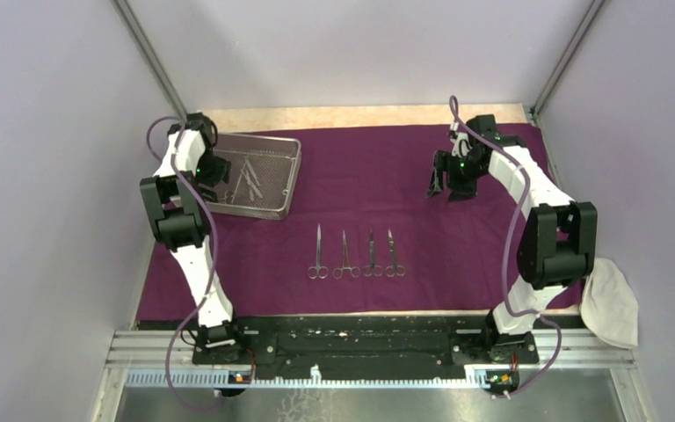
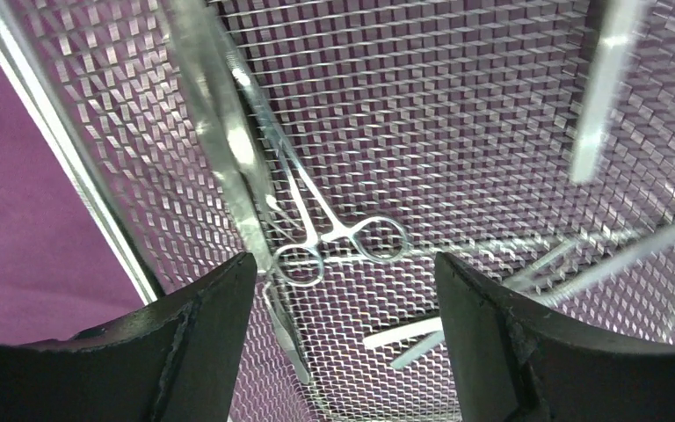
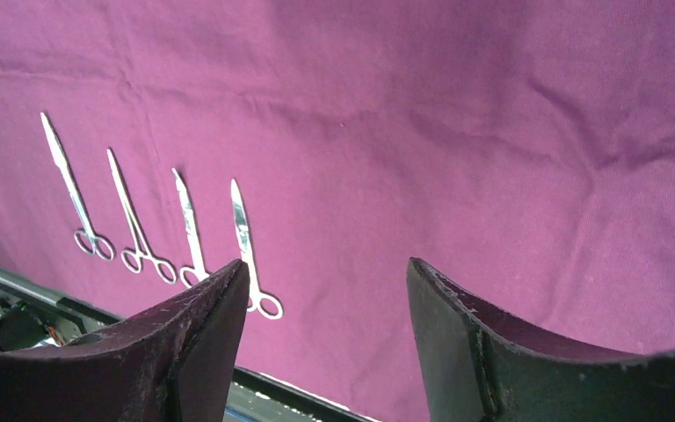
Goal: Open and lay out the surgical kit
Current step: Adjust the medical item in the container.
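Hovering over the mesh tray (image 1: 274, 198), left pincer (image 2: 344, 264) gapes; right pincer (image 3: 327, 268) gapes too.

**Colours and Patterns**

Cloth wrap (image 1: 387, 167): plain dark purple. Tray (image 1: 264, 211): silver wire mesh in a fine square grid. Instruments (image 1: 356, 255): bright silver steel. Small cloth (image 1: 611, 303): plain white. Arms (image 1: 195, 264): white links and black joints, with a green light at each wrist. Cables (image 1: 514, 237): pale purple. Table edge (image 1: 360, 116): light tan wood.
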Robot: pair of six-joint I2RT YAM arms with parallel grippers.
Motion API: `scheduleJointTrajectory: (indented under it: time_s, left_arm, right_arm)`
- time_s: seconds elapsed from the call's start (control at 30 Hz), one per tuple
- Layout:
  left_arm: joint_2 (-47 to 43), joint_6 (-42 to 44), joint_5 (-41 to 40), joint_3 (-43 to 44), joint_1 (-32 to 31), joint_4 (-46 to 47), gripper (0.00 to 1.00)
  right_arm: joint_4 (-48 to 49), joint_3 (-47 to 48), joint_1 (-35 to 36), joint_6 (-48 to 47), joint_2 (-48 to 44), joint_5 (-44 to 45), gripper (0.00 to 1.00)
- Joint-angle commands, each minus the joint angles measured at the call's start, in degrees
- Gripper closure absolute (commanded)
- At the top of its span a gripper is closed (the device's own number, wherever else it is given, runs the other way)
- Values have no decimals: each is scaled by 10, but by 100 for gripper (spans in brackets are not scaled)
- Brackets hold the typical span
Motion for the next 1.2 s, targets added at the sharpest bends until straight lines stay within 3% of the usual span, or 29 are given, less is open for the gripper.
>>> scheduleJointTrajectory:
  time_s: [0.0, 0.17, 0.37, 0.5, 0.67, 0.93, 1.17]
  left_arm:
    - [0, -125, 8, -2, 19, -55, 20]
    - [-8, -128, 3, -54, 51, 12, 28]
    - [25, -147, 9, -26, 56, -29, 35]
    - [38, -153, 14, -41, 55, 31, 39]
    - [42, -169, 19, -58, 51, 81, 64]
    - [9, -172, -10, -62, 45, 73, 98]
    - [-9, -166, 17, -44, 44, 61, 100]
  right_arm:
    - [7, 26, -3, -7, -6, -16, 34]
    - [9, 24, -3, -9, -11, -20, 34]
    - [8, 23, -3, -10, -16, -16, 35]
    - [9, 23, -3, -10, -17, -21, 35]
    - [1, 34, -3, -12, -19, -16, 35]
    - [4, 31, -2, -11, -27, -22, 36]
    - [8, 21, -2, -9, -36, -31, 37]
